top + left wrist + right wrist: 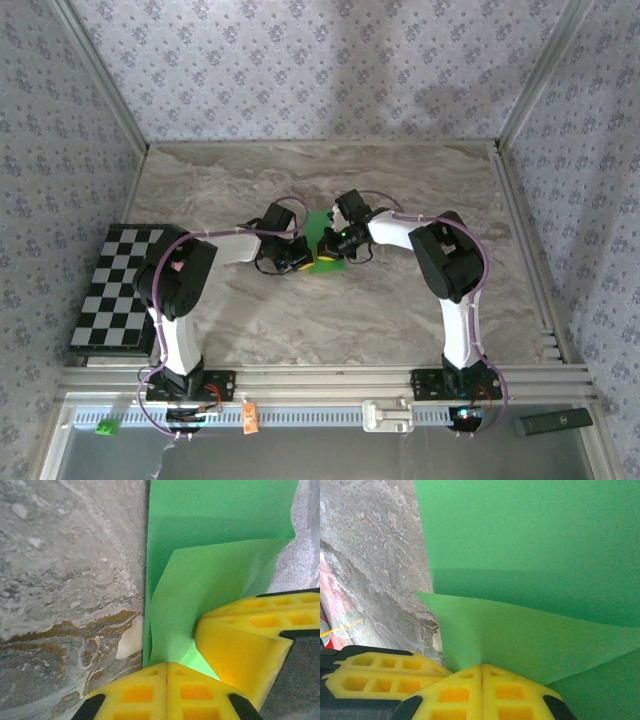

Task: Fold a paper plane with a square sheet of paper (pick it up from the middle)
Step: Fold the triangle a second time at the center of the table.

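The square sheet of paper point(318, 228) is bright green and lies mid-table on the marble top, partly folded with a flap standing up. In the left wrist view the sheet of paper point(215, 540) runs into my left gripper point(166, 665), whose yellow jaws are pressed together on its near edge. The right gripper's fingers point(250, 640) touch the paper just beside it. In the right wrist view my right gripper point(481, 667) is shut on the raised flap of the paper point(530, 540), with the left gripper's fingers point(380, 675) close at the left. From above, both grippers point(322, 260) meet at the paper's near edge.
A black-and-white checkered board point(125, 285) lies at the left edge of the table. A tiny green cube point(104, 428), an orange tag point(250, 415) and a black bar point(553, 421) sit on the front rail. Patterned walls enclose the table.
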{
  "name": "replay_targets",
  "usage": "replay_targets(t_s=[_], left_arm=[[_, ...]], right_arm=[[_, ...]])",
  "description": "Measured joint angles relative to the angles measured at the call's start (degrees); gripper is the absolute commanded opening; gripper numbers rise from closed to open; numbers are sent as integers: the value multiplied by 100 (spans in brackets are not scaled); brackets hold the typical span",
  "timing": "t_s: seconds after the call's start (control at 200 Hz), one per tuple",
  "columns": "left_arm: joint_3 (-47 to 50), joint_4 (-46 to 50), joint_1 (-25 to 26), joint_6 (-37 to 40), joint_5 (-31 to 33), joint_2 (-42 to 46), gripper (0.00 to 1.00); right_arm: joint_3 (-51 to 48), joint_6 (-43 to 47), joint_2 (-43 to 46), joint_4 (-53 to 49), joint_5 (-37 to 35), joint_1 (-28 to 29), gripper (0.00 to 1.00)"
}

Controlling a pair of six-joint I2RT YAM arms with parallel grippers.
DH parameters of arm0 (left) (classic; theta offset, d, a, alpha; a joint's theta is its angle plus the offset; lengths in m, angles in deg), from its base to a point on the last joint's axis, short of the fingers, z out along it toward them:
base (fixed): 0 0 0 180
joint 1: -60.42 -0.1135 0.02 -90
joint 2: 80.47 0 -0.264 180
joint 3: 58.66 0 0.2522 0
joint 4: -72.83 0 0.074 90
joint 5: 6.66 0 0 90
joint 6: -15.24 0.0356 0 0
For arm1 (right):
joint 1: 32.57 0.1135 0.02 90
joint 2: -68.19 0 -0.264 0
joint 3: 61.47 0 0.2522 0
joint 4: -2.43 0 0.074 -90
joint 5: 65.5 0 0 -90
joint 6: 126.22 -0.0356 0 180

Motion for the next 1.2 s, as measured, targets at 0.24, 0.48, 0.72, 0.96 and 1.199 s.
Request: replay_targets(t_s=[0.24,0.48,0.72,0.96,1.199], left_arm=[[-13,81,-52,2,17,-2,0],[-74,146,-76,20,-26,-48,0],[-138,232,-103,94,-103,-85,0],[-306,439,-114,463,-136,-149,0],[-437,645,-140,907,-199,-205,0]], right_arm=[[140,-24,-170,92,282,-210,0],[407,-39,-358,192,240,-702,0],[621,-39,-472,203,90,-1069,0],[616,151,-221,105,-507,-1211,0],[210,214,341,190,-579,-791,0]])
